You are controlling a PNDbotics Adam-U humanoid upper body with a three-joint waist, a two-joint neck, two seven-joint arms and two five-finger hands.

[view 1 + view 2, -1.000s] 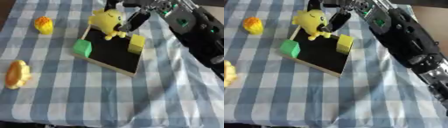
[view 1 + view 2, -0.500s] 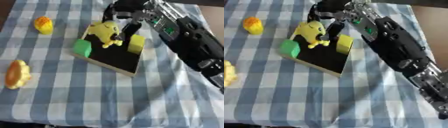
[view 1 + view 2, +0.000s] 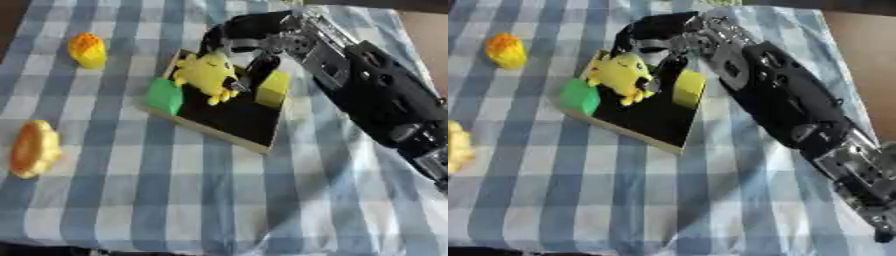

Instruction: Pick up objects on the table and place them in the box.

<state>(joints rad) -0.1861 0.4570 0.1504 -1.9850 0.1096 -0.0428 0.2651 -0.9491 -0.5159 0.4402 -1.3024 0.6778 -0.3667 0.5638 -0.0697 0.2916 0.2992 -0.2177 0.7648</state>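
My right hand [image 3: 251,36] reaches in from the upper right and is curled round a yellow plush toy [image 3: 208,74], fingers behind it and thumb at its right side. The toy sits low over the far end of a flat black box [image 3: 236,115]. In the box a green block [image 3: 164,96] stands at the left edge and a yellow-green block [image 3: 273,88] at the right edge. On the cloth, a yellow and orange object [image 3: 87,49] lies at the upper left and a flat orange one [image 3: 33,148] at the left edge. My left hand shows in neither view.
A blue and white checked cloth [image 3: 175,200] covers the table, with open cloth in front of the box. My black right arm [image 3: 798,110] crosses the right side. Bare brown tabletop [image 3: 868,50] shows at the far right.
My right hand has brought the yellow toy down and forward, from above the box's far edge to between the two blocks. The arm now stretches further over the table.
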